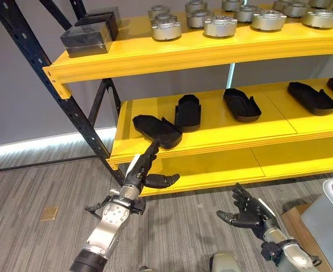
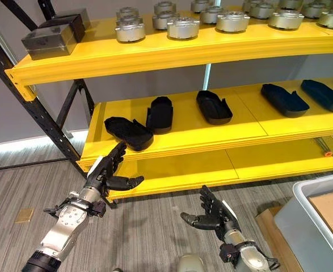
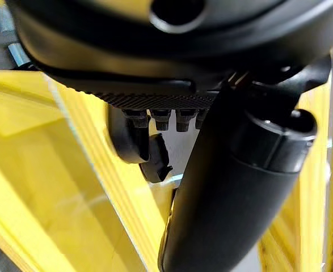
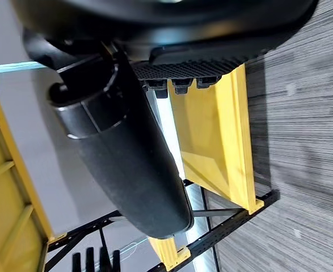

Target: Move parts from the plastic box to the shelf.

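Left eye view: we look down on a yellow shelf (image 1: 223, 133) whose middle level carries several black parts, the nearest part (image 1: 156, 129) lying at the front left corner. Our left robot hand (image 1: 146, 173) reaches up just below that corner, fingers straight and thumb spread, holding nothing; its fingertips are close to the shelf edge under the part, though we cannot tell whether they touch. Our right robot hand (image 1: 247, 211) hovers high over the floor, fingers relaxed and apart, also empty. A corner of the grey plastic box (image 1: 331, 218) sits at lower right, well apart from both hands. We judge several parts already placed, with more trips to the box perhaps remaining.
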